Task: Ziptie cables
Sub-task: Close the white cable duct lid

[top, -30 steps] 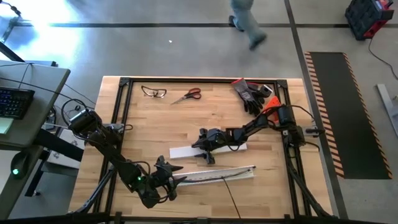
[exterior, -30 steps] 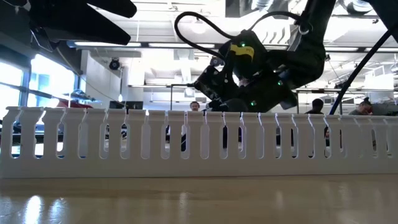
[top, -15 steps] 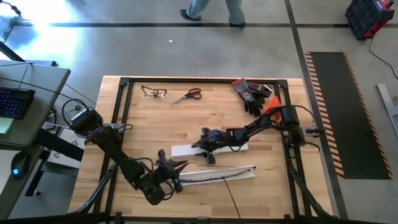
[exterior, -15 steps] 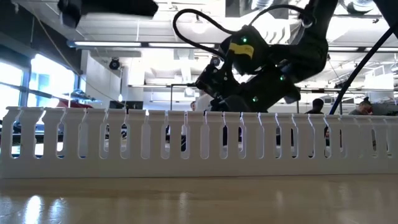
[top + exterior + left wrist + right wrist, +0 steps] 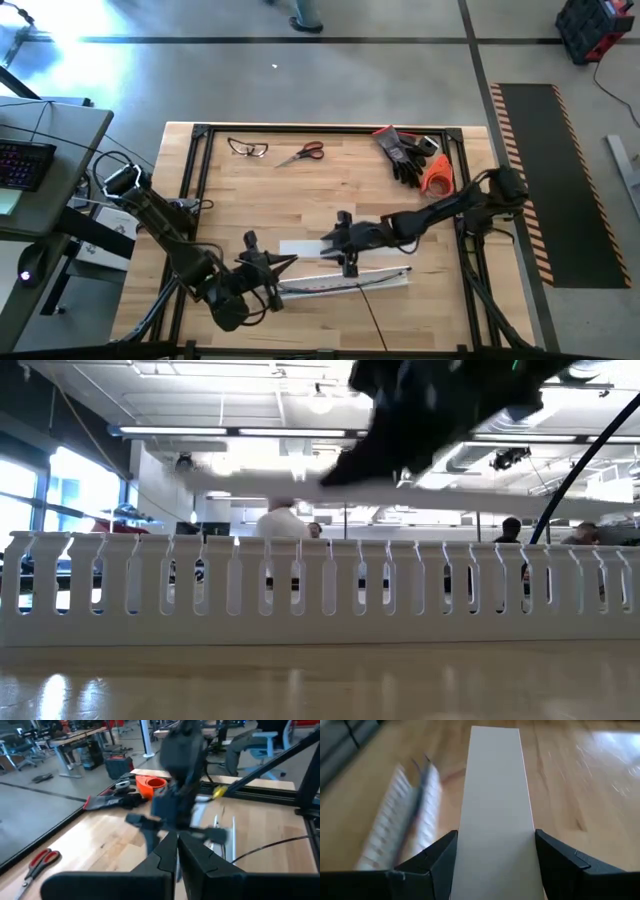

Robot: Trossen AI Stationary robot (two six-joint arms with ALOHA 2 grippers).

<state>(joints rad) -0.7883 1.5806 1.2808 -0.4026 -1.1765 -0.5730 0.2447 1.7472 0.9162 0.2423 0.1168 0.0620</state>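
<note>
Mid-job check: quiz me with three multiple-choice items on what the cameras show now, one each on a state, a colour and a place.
1. The left gripper is: A shut; B wide open; C half open.
2. The scissors have handles that are: A blue; B red; C green.
3. The flat white strip is: A on the floor; B in the left gripper; C between the fingers of the right gripper.

Answers: 1 A, its fingers meet in the left wrist view. 2 B, red shows in the high view. 3 C, the right wrist view shows a finger on each side of it.
</note>
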